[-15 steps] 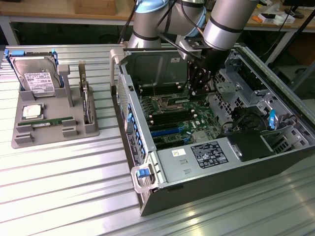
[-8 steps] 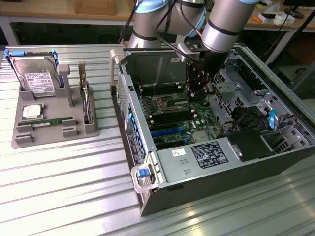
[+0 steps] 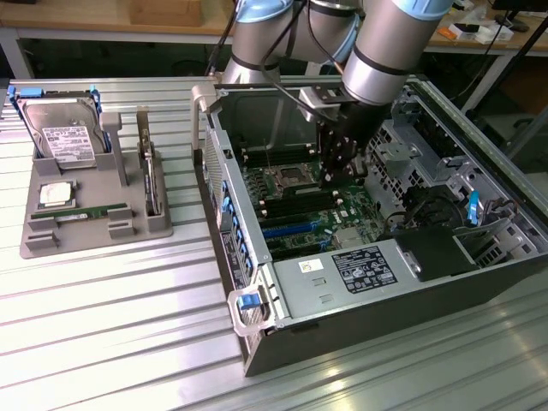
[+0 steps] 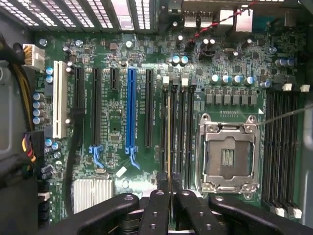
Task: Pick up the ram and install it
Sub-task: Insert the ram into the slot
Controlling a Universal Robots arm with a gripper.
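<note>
Ribbed aluminium table (image 3: pixel 111 325) up front, with an open computer case (image 3: pixel 342 330) lying on its side on it, so you look straight down at the motherboard (image 3: pixel 295 218). Just past the case's near edge is a silver cover with a label, then the green board with its black and blue slots. Roughly mid-case, the gripper (image 3: pixel 330 175) hangs off the grey arm (image 3: pixel 381 51) and points down at the board right beside the CPU socket (image 3: pixel 282 180). From the wrist view the gripper (image 4: pixel 169 188) is pinched tight on the ram (image 4: pixel 169 137), which shows edge-on as a thin strip with a yellowish line. The ram runs along one of the black memory slots between the socket (image 4: pixel 227 154) and the long blue slot (image 4: pixel 130 107), closer to the socket. Can't tell if it's actually seated or just lined up above the slot. Outside the case, on the exterior view's left, is a grey tray (image 3: pixel 38 240) with a silver processor chip (image 3: pixel 56 193) and another green stick (image 3: pixel 86 211) lying flat in it. A hard drive (image 3: pixel 64 128) is propped at the tray's far end. Way behind the case are wooden workbenches (image 3: pixel 86 21).
</note>
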